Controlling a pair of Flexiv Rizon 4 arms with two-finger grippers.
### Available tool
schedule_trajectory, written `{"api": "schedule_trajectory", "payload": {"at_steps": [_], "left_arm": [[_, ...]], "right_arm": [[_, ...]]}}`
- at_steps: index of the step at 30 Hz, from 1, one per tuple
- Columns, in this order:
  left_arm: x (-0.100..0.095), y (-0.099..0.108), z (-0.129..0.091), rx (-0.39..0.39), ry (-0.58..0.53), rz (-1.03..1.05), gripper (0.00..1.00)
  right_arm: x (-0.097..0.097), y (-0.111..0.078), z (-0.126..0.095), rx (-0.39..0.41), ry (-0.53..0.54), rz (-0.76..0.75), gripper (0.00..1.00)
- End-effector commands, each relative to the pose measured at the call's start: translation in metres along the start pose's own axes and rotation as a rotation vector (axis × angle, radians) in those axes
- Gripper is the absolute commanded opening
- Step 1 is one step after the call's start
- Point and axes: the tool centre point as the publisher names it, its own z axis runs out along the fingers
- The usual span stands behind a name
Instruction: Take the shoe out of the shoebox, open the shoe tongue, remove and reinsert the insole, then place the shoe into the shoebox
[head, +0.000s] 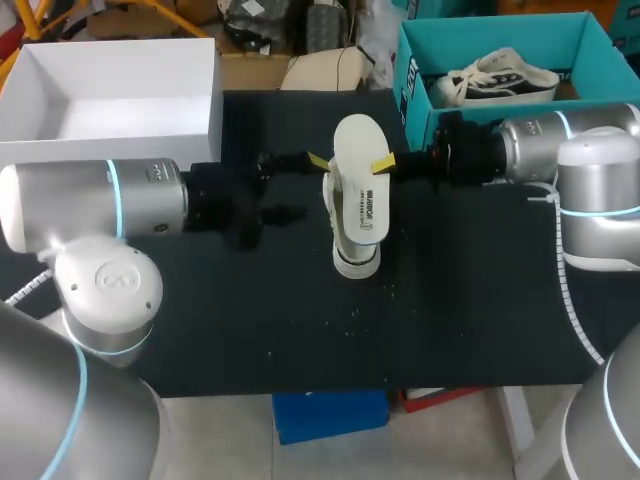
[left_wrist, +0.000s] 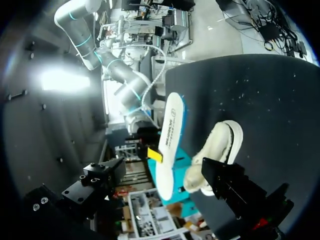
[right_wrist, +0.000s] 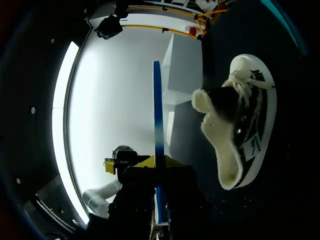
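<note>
– Dark surface (head: 470, 300) fills my head view. What is on it?

– One fleece-lined shoe (left_wrist: 220, 150), standing on its sole near the middle, out of the box. The teal shoebox (head: 415, 80) sits at the far right corner with a black-and-white sneaker (head: 500, 78) inside it. An open white box (head: 190, 120) is at the far left.

– And the insole?

– The insole (head: 362, 190) is out of the shoe and off the surface, held over the shoe with its printed side towards my head camera. My right fingers (head: 383, 162) are pinching it on one long edge. In the right wrist view it runs edge-on straight between the yellow tips.

– Does it touch the shoe?

– I cannot tell. The lower end overlaps the shoe in my head view.

– What about your left side?

– My left fingers (head: 316, 160) are spread wide and grip nothing. One yellow tip is just beside the insole's other long edge, and the second finger hangs nearer to me. The left wrist view shows the insole and shoe ahead of them.
</note>
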Motion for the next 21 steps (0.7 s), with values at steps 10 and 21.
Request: {"api": "schedule_trajectory", "payload": {"at_steps": [10,21], "left_arm": [[0.023,0.011,0.023,0.016,-0.365,-0.143,1.0],[0.017,0.015,0.058,0.141,-0.316,-0.017,1.0]], "right_arm": [[0.0,0.0,0.001,0.0,-0.001,0.0,0.0],[0.0,0.0,0.001,0.0,-0.001,0.0,0.0]]}}
